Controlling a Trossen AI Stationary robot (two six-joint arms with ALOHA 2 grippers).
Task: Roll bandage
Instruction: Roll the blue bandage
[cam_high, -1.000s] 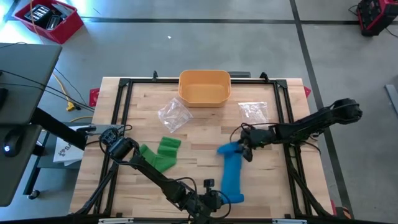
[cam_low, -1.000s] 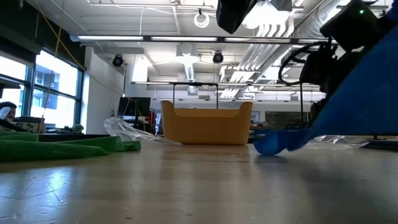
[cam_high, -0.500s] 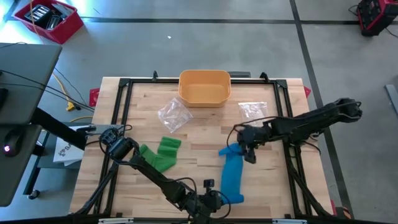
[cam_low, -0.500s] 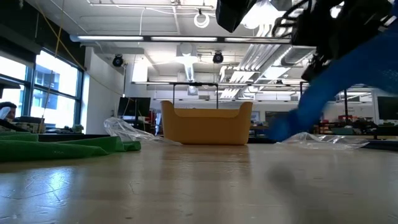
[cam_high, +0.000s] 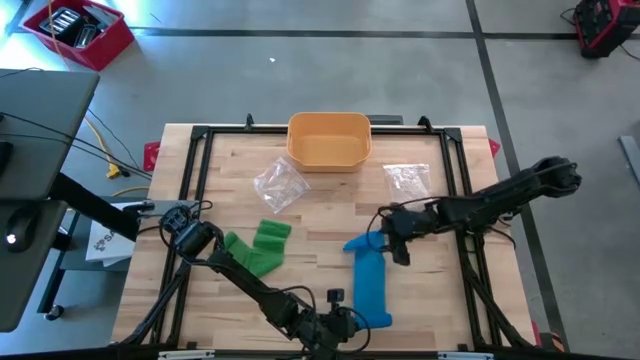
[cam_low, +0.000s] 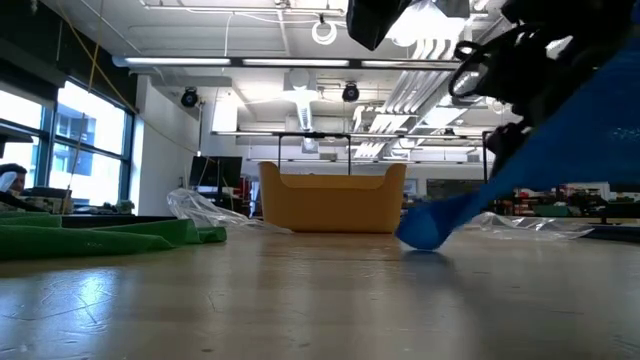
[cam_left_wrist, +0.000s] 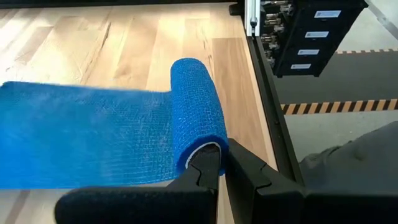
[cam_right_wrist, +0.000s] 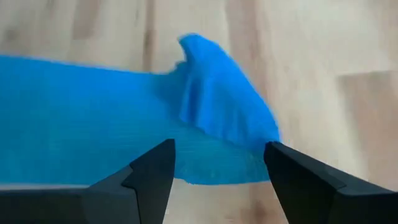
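At the near edge of the table (cam_high: 230, 190), the left gripper (cam_left_wrist: 217, 171) sits low over the wood with its fingers pressed together on the rim of the core of the rolled end (cam_left_wrist: 196, 112) of the blue bandage (cam_high: 370, 280). In the left wrist view the roll is held up off the wood, and the unrolled strip runs off flat to one side of it.

From the roll, the strip extends away across the boards toward the middle of the table. Its far end (cam_right_wrist: 217, 87) is rumpled and folded over on itself — in the low view it rises off the surface in a slope toward the right arm.

The right gripper (cam_right_wrist: 217, 165) hangs over that far end, fingers spread wide, one to each side of the folded cloth; the wrist view shows open space between them and the bandage, so nothing is held. In the high view this gripper (cam_high: 393, 240) sits just right of the strip's upper end.

To the left, a green bandage (cam_high: 255, 248) lies loose and partly unrolled on the wood. Farther back are two crumpled clear plastic bags — one (cam_high: 280, 183) left of centre, one (cam_high: 407, 179) to the right. A yellow bin (cam_high: 329, 140) stands at the far edge of the table, between them.
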